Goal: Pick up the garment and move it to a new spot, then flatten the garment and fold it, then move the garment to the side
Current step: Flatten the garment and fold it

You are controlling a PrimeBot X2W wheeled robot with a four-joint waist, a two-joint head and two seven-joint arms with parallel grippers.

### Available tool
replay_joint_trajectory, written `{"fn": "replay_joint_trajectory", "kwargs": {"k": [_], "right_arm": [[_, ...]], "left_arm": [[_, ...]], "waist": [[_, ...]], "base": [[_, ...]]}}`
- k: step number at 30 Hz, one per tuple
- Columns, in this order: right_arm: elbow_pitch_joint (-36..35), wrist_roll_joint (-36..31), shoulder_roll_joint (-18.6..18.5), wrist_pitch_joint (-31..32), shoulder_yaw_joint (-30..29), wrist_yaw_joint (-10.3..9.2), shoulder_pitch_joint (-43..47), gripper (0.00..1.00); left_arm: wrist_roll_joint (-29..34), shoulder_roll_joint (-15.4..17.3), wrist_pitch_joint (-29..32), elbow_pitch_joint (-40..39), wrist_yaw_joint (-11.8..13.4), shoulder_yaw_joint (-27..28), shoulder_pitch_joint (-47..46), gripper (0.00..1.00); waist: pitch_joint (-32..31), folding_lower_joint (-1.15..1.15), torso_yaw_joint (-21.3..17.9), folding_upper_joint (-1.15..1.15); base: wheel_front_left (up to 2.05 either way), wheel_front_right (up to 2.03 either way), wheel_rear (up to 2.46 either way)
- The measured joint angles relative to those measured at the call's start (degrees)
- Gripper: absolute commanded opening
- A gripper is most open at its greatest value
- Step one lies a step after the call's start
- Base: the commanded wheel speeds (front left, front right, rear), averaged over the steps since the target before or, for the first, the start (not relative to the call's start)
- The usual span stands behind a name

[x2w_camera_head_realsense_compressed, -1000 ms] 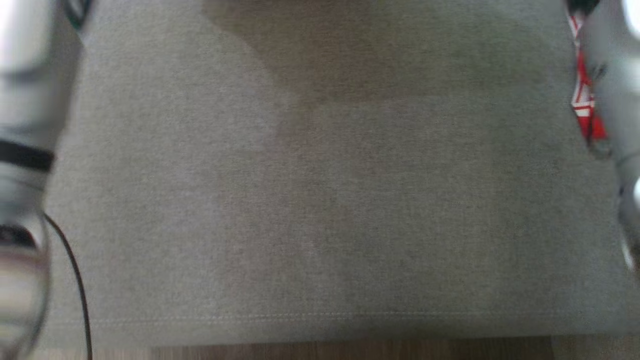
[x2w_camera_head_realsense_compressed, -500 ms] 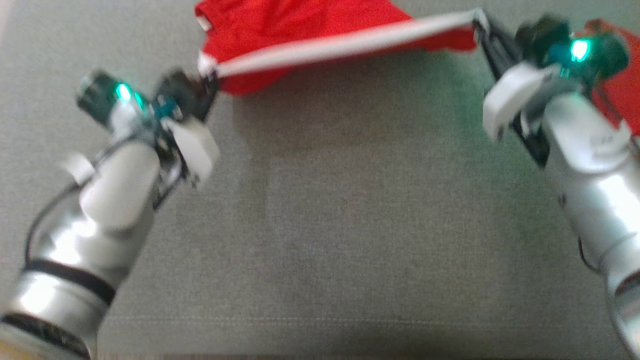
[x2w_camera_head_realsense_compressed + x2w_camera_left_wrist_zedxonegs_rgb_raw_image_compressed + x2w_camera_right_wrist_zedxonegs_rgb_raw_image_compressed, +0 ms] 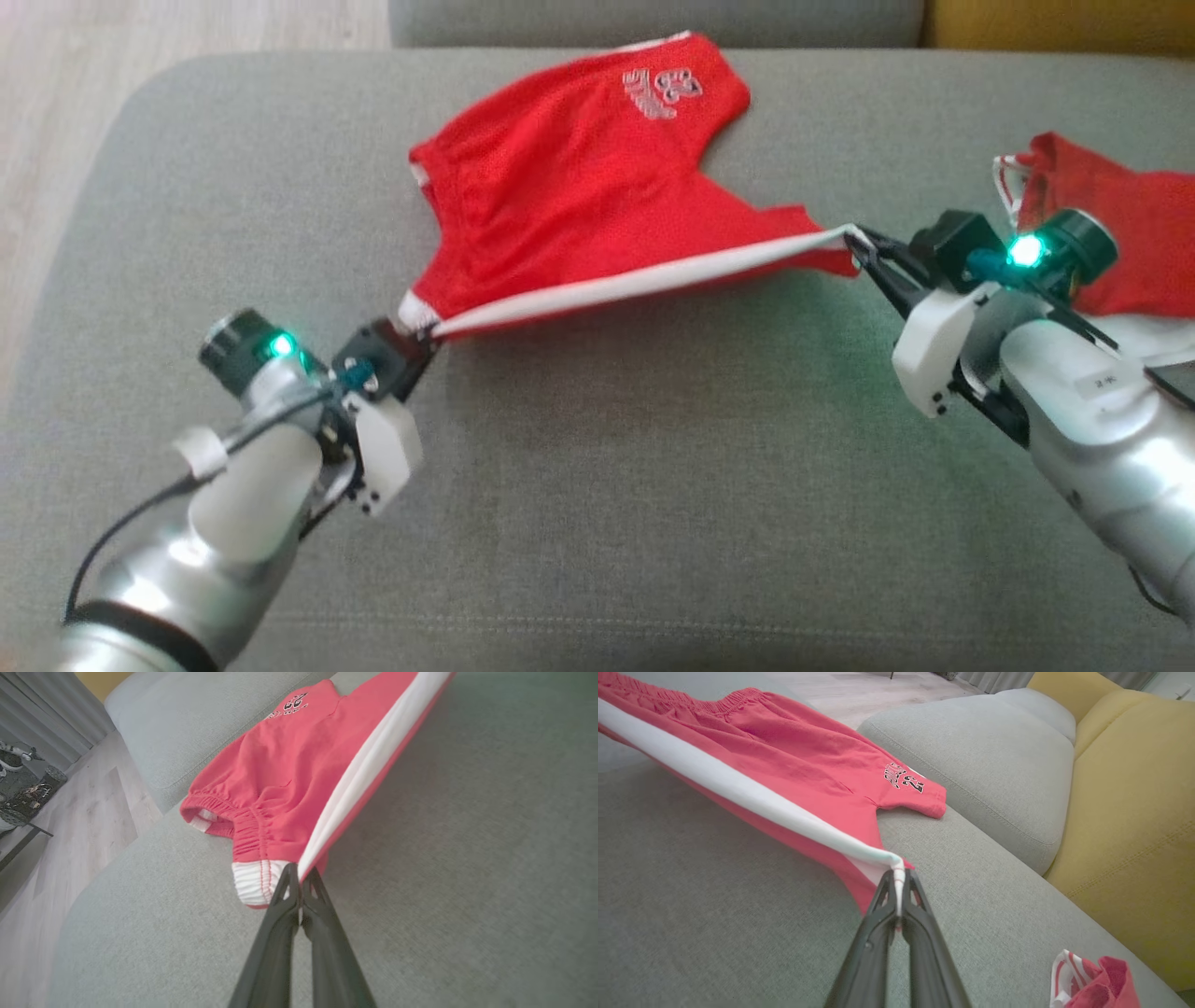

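The garment (image 3: 579, 205), a pair of red shorts with a white side stripe (image 3: 644, 280), lies partly on the grey sofa seat (image 3: 653, 467) and is partly lifted off it. Its far leg, with a printed number (image 3: 665, 91), rests on the seat near the back cushion (image 3: 994, 756). The near edge is raised, and the stripe is pulled into a taut line between the two arms.

The left pincer (image 3: 428, 331) is clenched on the waistband corner. In the left wrist view its fingers meet on the cloth just beside the white elastic (image 3: 254, 886). The right pincer (image 3: 854, 238) is clenched on the hem end of the stripe, and the right wrist view shows the white edge nipped between its tips (image 3: 899, 872).

Half a second ago the garment sat cut off at the top edge of the head view, with both arms high in the picture. Now the whole scene has slid downward, so the camera has tilted up. The stripe was stretched between the same two grips then as now. A second ago that view held little but blurred seat fabric and pale forearms at its sides.

A second red garment (image 3: 1130, 243) lies bunched on the seat behind the right arm. A yellow cushion (image 3: 1134, 812) stands beyond the grey one, and wooden floor (image 3: 70, 849) shows past the sofa's left end.
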Motion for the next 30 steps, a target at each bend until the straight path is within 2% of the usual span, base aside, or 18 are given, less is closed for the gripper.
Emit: {"fn": "replay_joint_trajectory", "kwargs": {"k": [9,15,20,30], "right_arm": [[-5.0,7.6,-5.7,2.9,9.8,0.00,3.5,0.00],[-10.9,12.2,-10.8,5.8,12.6,0.00,6.1,0.00],[-18.2,13.9,-15.6,10.1,13.4,0.00,9.0,0.00],[-35.9,17.6,-27.1,21.4,13.7,0.00,15.4,0.00]], "left_arm": [[-2.8,0.3,1.1,-3.2,-0.1,-3.3,5.8,0.00],[-6.8,1.2,3.2,-8.2,-0.1,-6.7,10.8,0.00],[-10.4,3.9,5.8,-14.6,-0.1,-9.9,13.9,0.00],[-18.2,11.4,15.8,-32.0,-0.1,-14.2,19.8,0.00]], "waist": [[-4.0,0.00,0.4,0.00],[-7.0,0.00,0.4,0.00],[-9.0,0.00,0.2,0.00],[-11.2,0.00,-0.6,0.00]], "base": [[0.00,0.00,0.00],[0.00,0.00,0.00],[0.00,0.00,0.00],[0.00,0.00,0.00]]}}
